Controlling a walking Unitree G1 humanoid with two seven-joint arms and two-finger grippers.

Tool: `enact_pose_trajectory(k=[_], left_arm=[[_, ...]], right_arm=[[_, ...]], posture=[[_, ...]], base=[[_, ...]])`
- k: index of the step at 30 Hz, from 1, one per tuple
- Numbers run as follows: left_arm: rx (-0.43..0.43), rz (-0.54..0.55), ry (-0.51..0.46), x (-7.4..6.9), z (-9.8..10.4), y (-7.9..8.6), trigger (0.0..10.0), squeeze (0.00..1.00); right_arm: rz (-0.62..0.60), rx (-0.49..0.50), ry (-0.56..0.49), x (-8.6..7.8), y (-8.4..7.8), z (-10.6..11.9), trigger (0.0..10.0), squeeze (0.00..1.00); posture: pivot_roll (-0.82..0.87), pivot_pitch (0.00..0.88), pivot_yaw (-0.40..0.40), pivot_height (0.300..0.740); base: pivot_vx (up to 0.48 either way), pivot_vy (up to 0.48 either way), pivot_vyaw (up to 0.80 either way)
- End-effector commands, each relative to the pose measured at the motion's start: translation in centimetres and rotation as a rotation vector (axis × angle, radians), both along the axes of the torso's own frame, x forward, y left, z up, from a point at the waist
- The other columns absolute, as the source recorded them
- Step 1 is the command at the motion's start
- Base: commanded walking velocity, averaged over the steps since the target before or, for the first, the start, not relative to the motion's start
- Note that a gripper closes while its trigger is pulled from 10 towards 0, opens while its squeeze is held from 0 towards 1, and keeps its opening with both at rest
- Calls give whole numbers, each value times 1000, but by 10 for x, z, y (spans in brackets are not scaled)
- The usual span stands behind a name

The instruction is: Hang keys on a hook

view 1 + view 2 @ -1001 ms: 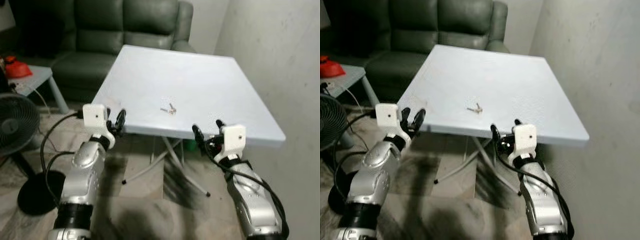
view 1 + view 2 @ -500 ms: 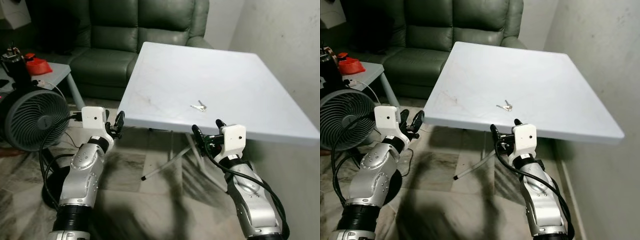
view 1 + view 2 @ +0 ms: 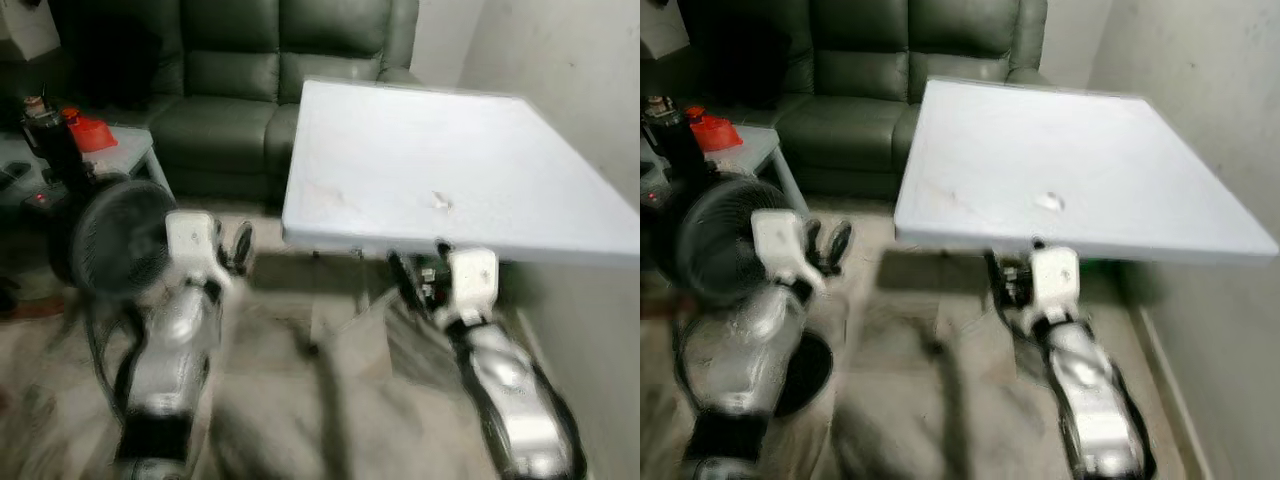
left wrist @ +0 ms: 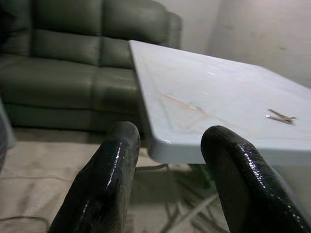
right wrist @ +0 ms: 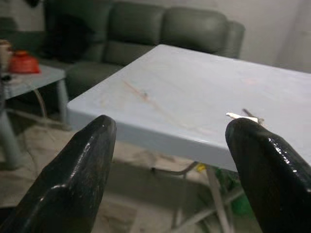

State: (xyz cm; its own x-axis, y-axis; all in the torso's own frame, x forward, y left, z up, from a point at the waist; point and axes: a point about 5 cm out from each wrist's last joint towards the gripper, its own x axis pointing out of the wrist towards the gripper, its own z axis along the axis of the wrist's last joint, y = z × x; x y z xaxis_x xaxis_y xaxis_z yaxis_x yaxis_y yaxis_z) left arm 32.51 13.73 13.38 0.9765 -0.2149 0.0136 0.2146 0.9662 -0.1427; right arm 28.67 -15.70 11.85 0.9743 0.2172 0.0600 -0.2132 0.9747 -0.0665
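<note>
Nearest, at 7 o'clock in the blurred head views, the left end effector (image 3: 238, 245), fingers spread, raised off the near left corner of the white bench (image 3: 400, 150), just beside a black floor fan (image 3: 115, 240) at 9 o'clock. At 5 o'clock, the right end effector (image 3: 1012, 280), fingers wide apart and holding nothing, raised just in front of the bench's near edge. Farther on, toward 1 o'clock, the keys (image 3: 438, 201) lying flat on the bench top, well apart from both end effectors, a mere pale smudge in the head views. Sharper from the wrists: keys (image 5: 244, 116) as thin metal blades near the bench edge just past the tip of the right gripper's outer finger, and again beyond the left fingers (image 4: 104, 179), where faint brownish streaks cross the surface. Folding bench legs dim beneath. Beyond, at 10 o'clock, a grey side table (image 3: 120, 155) carrying a red object (image 3: 90, 130). Farthest, at 12 o'clock, a dark green sofa (image 3: 260, 60) behind the bench; a pale wall (image 3: 560, 70) at 2 o'clock.
</note>
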Motion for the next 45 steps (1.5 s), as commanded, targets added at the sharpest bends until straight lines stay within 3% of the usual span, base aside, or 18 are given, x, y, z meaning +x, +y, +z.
enact_pose_trajectory(k=[1,8,26,45], left_arm=[[9,18,-12,2,5,7,10000,0],[-48,4,-25,1,11,3,10000,0],[-17,-16,32,2,5,2,10000,0],[-5,-41,44,3,4,0,10000,0]], right_arm=[[11,7,-23,2,4,6,10000,0],[10,6,-18,1,5,6,10000,0],[10,2,-14,2,6,5,10000,0],[16,2,-15,2,8,5,10000,0]], posture=[[-101,0,-60,740],[-99,0,-61,740],[-102,0,-57,740],[-105,0,-48,740]], base=[[0,0,0],[0,0,0],[0,0,0],[354,0,0]])
